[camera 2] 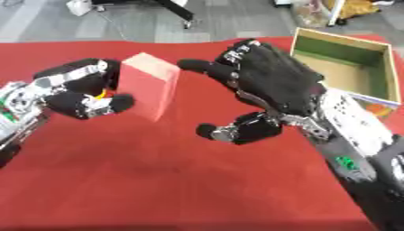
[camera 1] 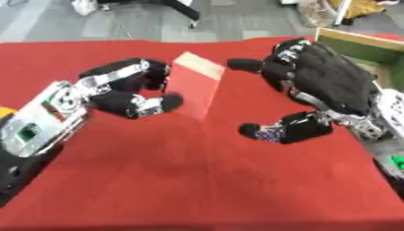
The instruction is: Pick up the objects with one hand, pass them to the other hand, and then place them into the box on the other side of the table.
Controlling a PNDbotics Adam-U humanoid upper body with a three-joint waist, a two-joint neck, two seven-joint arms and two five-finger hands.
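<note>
Both hands are up over the table, so this looks like the handover step. Left hand [camera 2: 79, 94] has its fingers and thumb curled round a red rectangular block [camera 2: 150, 85], held tilted at its fingertips. Right hand [camera 2: 268, 85] sits just beside the block, fingers spread and holding nothing, thumb low. I'd say next it needs to close on the block's free side before the left lets go. Cardboard box [camera 2: 347, 45] waits behind the right hand. Red cloth [camera 2: 197, 180] covers the table, grey floor beyond.
</note>
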